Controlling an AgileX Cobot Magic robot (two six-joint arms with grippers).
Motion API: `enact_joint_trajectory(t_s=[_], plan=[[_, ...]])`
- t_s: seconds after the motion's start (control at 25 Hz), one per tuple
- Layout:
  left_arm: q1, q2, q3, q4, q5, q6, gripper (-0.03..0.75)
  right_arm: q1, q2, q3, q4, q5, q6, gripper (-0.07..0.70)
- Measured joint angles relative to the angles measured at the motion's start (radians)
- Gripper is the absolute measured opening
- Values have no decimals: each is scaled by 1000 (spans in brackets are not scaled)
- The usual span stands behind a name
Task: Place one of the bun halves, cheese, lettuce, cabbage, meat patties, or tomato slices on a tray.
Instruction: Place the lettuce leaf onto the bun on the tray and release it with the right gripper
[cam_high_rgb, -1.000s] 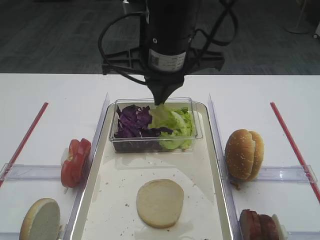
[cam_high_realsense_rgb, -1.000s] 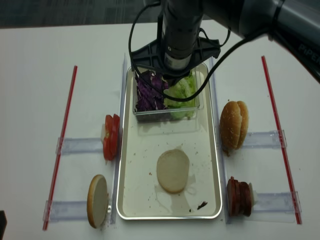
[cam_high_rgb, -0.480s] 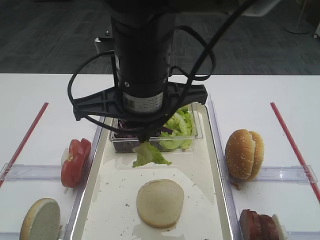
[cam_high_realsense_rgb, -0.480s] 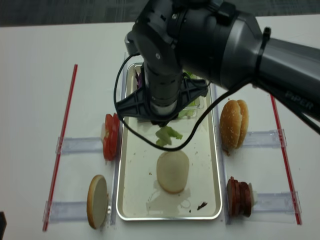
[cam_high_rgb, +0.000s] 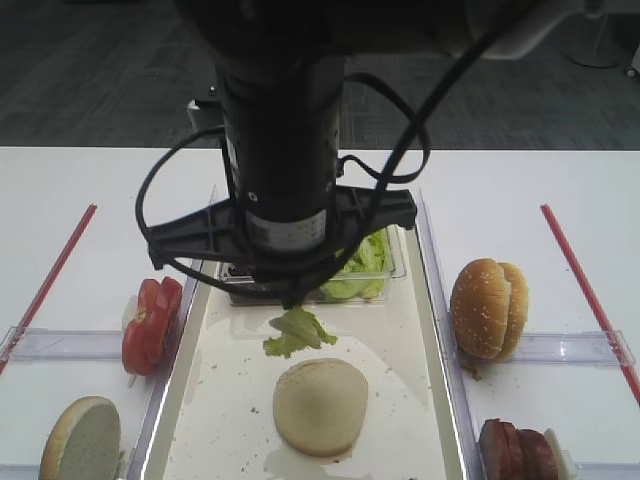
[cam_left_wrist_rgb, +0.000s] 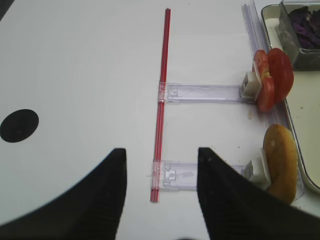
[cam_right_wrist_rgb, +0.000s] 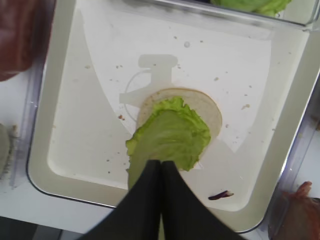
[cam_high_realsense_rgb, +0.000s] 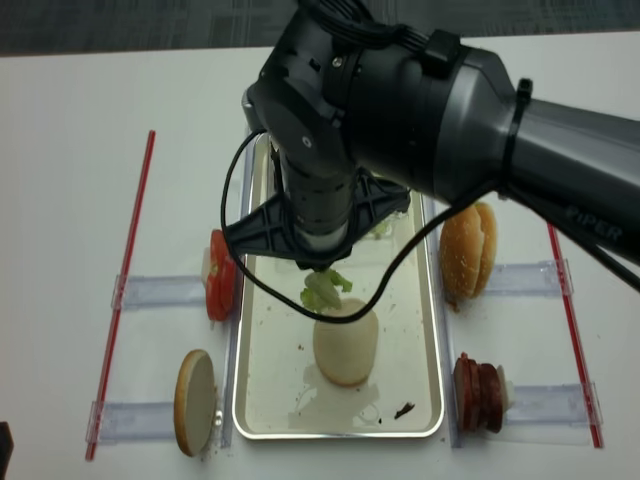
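The right gripper (cam_right_wrist_rgb: 161, 165) pinches the lettuce (cam_right_wrist_rgb: 170, 137) by one end — leaf dangling free, seemingly above the bun half (cam_high_rgb: 320, 405) on the tray (cam_high_rgb: 420, 330) — ready to drop.

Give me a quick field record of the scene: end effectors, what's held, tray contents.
right end effector: shut on lettuce, above the tray
left end effector: open, empty, over bare table beside the tray
lettuce position: hanging over the bun half, not released
tray: holds bun half cut face up, plus the tub of greens
outside tray: tomato slices, patties, other buns
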Motion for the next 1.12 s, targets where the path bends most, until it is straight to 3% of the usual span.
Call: enact_joint_trajectory(t_s=[0.28,0.72,1.12], plan=[[0,0,0,0,0,0,302,0,0,79,-28,-2,1,36],[0,0,0,0,0,0,302,0,27,81,-43,-4,-11,36],[0,0,0,0,0,0,302,-21,88,81,20,-48,-38,36]])
